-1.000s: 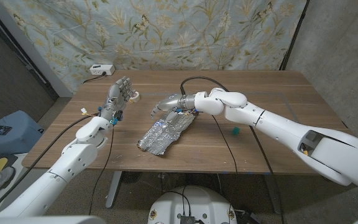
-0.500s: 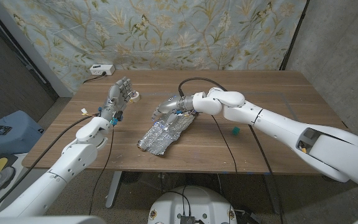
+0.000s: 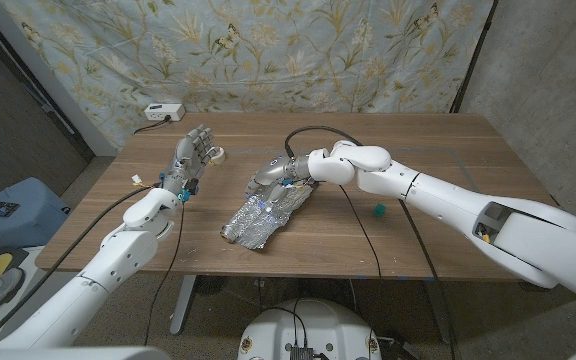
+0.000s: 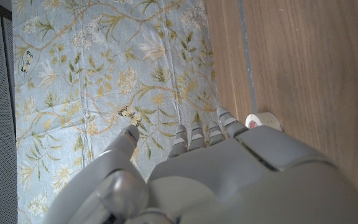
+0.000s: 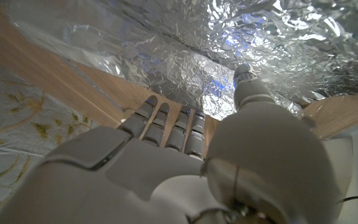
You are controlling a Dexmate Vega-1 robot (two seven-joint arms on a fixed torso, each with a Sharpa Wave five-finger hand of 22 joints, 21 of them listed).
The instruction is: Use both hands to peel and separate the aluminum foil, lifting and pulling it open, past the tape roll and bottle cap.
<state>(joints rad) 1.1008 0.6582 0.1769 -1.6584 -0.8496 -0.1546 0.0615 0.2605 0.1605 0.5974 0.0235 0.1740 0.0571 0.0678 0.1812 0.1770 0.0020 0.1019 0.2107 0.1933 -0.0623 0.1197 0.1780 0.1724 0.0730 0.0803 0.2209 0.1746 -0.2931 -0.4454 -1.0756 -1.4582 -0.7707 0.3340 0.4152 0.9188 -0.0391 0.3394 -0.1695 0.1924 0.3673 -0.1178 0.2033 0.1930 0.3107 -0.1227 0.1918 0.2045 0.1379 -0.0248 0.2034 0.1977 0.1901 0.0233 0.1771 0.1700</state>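
Your right hand (image 3: pixel 271 172) at foil's (image 3: pixel 263 217) 12 o'clock edge, fingers (image 5: pixel 174 127) together, grip unclear | left hand (image 3: pixel 190 157) raised, fingers apart, tape roll (image 3: pixel 216 154) at its 3 o'clock

Bare tabletop (image 3: pixel 438 150) lies open right of the foil (image 3: pixel 263 216); the tape roll (image 3: pixel 217 154) and green cap (image 3: pixel 378 210) flank it.
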